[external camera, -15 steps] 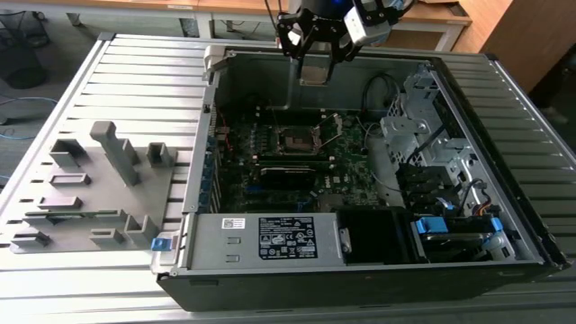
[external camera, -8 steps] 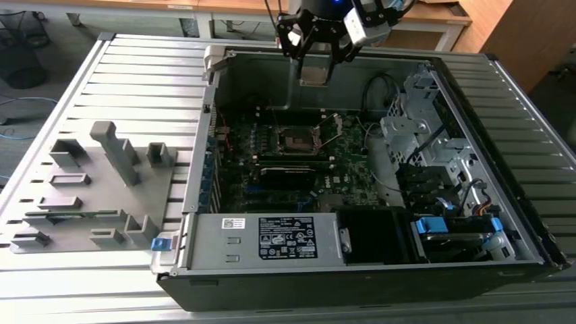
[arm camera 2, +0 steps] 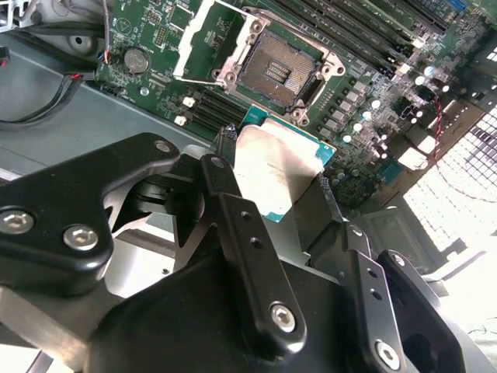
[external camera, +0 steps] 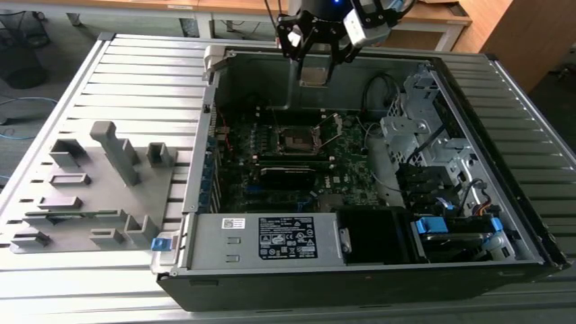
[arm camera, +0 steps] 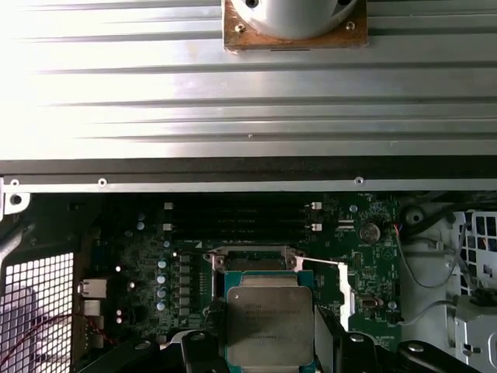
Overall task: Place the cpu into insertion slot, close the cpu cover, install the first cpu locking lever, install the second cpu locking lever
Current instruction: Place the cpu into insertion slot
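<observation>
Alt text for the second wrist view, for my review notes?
The gripper holds the cpu by two opposite edges above the green motherboard. Beyond it the insertion slot lies empty, with the cpu cover standing open beside it.

**Slatted table bears case and fixture plate**

The table is ribbed grey metal, its slats running across the exterior view. An open computer case lies on its side on it, towards the exterior view's right. Just beside the case, on the exterior view's left, lies a grey fixture plate with upright blocks. In the first wrist view a round grey base stands on the slats.
</observation>
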Available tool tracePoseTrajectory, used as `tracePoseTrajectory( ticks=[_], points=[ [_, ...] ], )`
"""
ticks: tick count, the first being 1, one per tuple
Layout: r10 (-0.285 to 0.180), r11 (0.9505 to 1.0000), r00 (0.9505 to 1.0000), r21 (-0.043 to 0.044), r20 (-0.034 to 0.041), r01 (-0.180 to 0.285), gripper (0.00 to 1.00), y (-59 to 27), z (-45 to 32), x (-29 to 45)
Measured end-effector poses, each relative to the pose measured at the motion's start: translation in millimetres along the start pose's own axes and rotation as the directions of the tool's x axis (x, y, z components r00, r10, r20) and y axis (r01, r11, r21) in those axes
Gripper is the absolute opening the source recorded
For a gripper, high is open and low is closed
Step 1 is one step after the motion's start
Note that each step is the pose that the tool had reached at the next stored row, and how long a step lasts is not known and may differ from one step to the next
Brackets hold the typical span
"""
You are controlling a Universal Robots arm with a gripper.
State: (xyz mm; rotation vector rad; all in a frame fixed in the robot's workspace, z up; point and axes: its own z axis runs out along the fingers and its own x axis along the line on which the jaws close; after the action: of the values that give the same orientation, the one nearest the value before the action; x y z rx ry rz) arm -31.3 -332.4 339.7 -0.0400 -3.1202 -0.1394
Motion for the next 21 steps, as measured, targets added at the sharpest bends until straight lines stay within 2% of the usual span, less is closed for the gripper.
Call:
tracePoseTrajectory(
  ticks=[15,21],
  points=[
    [0.000,1.0000,1.0000,0.0002,0.0033,0.000,0.54,-1.4,16.0,-0.3],
    [0.000,1.0000,1.0000,0.0002,0.0037,0.000,0.54,-1.5,17.0,-0.3]
  ],
)
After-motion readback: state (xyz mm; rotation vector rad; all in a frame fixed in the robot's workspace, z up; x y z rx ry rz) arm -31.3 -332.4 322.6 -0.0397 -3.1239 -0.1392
